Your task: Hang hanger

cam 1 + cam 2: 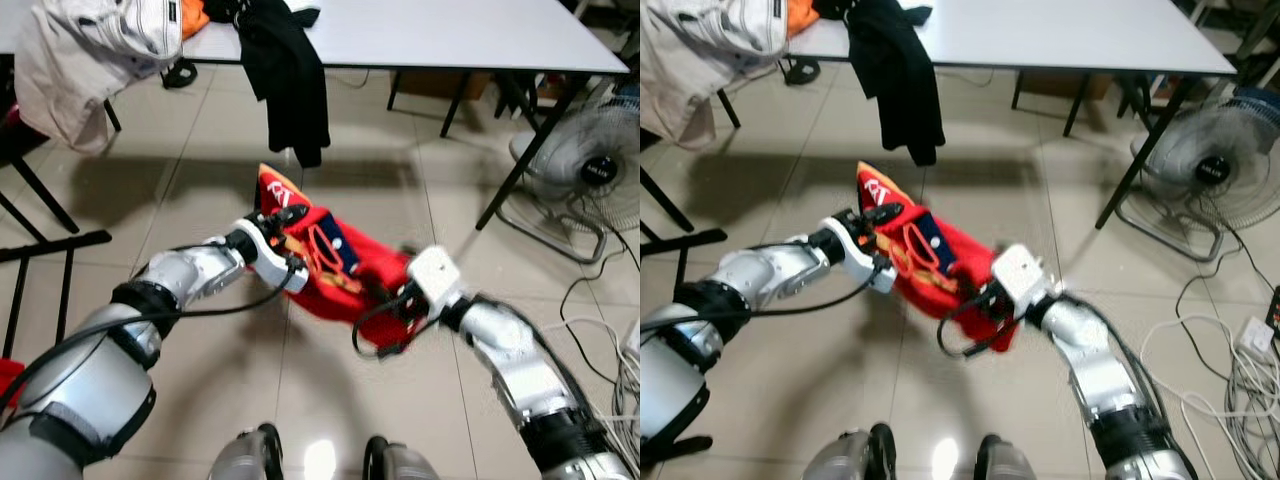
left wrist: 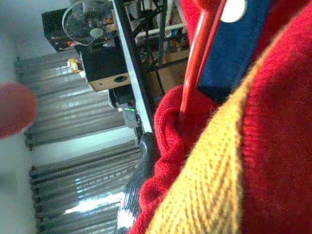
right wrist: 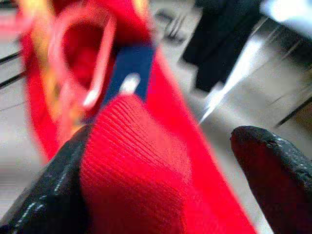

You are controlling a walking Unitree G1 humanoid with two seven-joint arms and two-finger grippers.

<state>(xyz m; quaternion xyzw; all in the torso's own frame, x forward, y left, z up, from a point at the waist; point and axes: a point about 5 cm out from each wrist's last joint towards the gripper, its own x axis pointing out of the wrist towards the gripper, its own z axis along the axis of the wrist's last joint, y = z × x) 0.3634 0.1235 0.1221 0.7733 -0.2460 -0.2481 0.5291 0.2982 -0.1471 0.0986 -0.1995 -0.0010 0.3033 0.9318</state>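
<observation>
Right pincer (image 3: 165, 180) fingers apart, red knit garment (image 3: 136, 161) btwn them (blurry), red hanger (image 3: 85, 63) behind

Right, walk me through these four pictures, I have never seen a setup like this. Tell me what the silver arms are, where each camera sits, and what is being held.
The silver arms belong to a walking humanoid robot. Two pictures come from cameras in its head, looking down at the tiled floor; both show the same scene. The other two come from cameras on each wrist, looking along the black fingers.

Between the arms hangs a red garment with yellow and blue trim, held up above the floor. The left end effector is at its upper end, and the right end effector is at its lower end. In the right wrist view red knit cloth lies against one black finger, with the other standing apart. A red hanger sits inside the garment.

Behind are a white table with a black garment draped over its edge, pale clothes, and a floor fan.
</observation>
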